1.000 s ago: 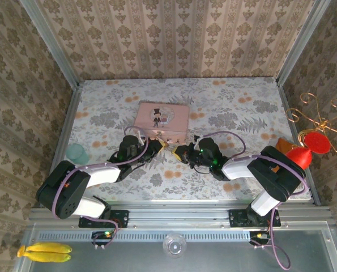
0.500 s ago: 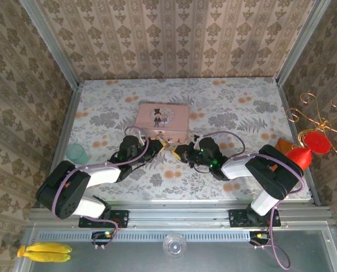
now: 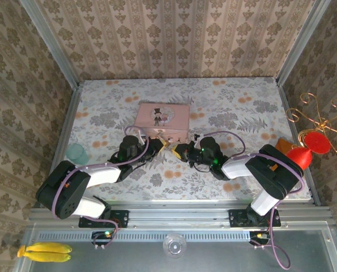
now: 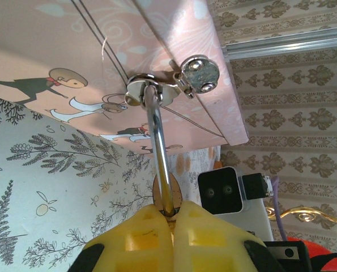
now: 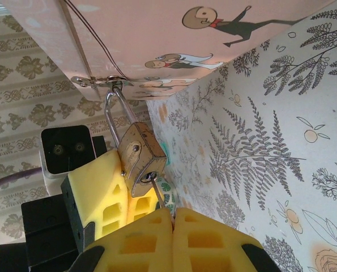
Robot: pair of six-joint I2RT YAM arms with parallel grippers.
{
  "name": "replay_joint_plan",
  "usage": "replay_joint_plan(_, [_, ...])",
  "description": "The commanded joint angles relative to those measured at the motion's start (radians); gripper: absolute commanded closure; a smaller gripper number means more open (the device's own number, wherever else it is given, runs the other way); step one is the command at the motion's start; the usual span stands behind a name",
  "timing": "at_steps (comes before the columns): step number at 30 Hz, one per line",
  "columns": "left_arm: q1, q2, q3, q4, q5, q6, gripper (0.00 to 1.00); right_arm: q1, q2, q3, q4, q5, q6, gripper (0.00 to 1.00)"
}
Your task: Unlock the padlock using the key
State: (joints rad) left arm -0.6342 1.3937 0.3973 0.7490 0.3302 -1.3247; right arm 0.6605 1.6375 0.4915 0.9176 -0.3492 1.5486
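— Overhead?
— The left gripper [image 3: 158,147] and right gripper [image 3: 178,152] meet at the front of the pink tin [image 3: 162,119], the padlock [image 3: 167,146] between them.
— Left wrist?
— Clamped on the padlock, whose shackle [image 4: 160,147] hangs through the tin's hasp [image 4: 157,90].
— Right wrist?
— Pinching the key [image 5: 163,195], tip at the keyhole [image 5: 150,177].

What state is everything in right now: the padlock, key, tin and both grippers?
padlock: shackle closed, hanging through the hasp.
key: tip in the keyhole.
pink tin: lid shut.
left gripper: shut on the padlock.
right gripper: shut on the key.
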Motion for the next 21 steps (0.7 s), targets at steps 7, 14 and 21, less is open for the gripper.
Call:
replay_joint_plan(7, [-0.012,-0.02,0.017,0.147,0.029,0.0,1.0,-0.009,-0.001,-0.005,0.051,-0.001,0.008,1.0])
replay_joint_plan(14, [-0.013,-0.015,0.015,0.156,0.029,-0.004,1.0,-0.013,0.002,-0.004,0.066,-0.002,0.015,1.0])
replay_joint_plan(21, [-0.016,-0.015,0.015,0.162,0.03,-0.007,1.0,-0.016,0.0,-0.008,0.069,-0.001,0.014,1.0])
